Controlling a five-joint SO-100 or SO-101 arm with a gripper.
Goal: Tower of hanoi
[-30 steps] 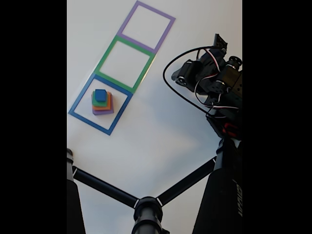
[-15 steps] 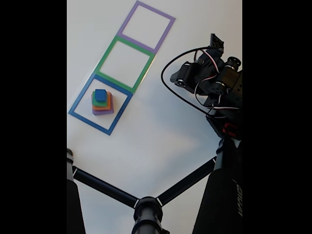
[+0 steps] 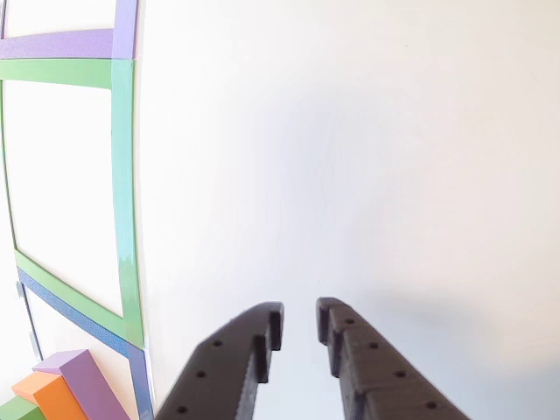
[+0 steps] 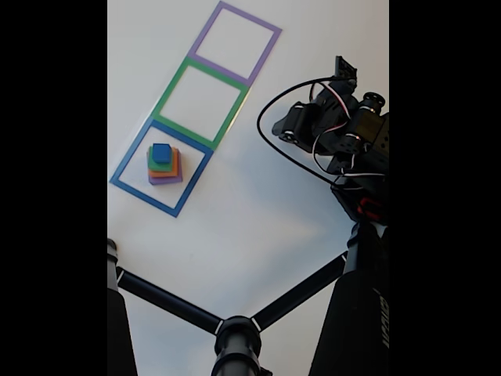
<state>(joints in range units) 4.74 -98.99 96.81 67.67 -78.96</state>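
Hanoi blocks sit stacked well apart from the gripper point(image 3: 299, 325), whose two dark fingers stand slightly parted with a narrow gap between the tips and nothing held, hanging over bare white table point(image 3: 367, 157) in the other view. Just to the left of the fingers in that view runs the right side of the green tape square point(image 3: 122, 192), with the purple tape square point(image 3: 70, 42) touching it above and the blue tape square point(image 3: 79, 317) touching it below. At the bottom left corner of that view, a corner of the purple block point(image 3: 87, 385) shows with the orange block point(image 3: 48, 395) on it and a sliver of the green block point(image 3: 17, 409) above that. In the fixed view the arm point(image 4: 344, 129) sits folded at the right edge, trailing a black cable loop point(image 4: 266, 141), well clear of the tape squares. There the whole tower stands inside the blue outline, upright: purple at the bottom, then orange, green, and the blue cube point(image 4: 161, 153) on top. A black tripod point(image 4: 235, 333) fills the foreground.
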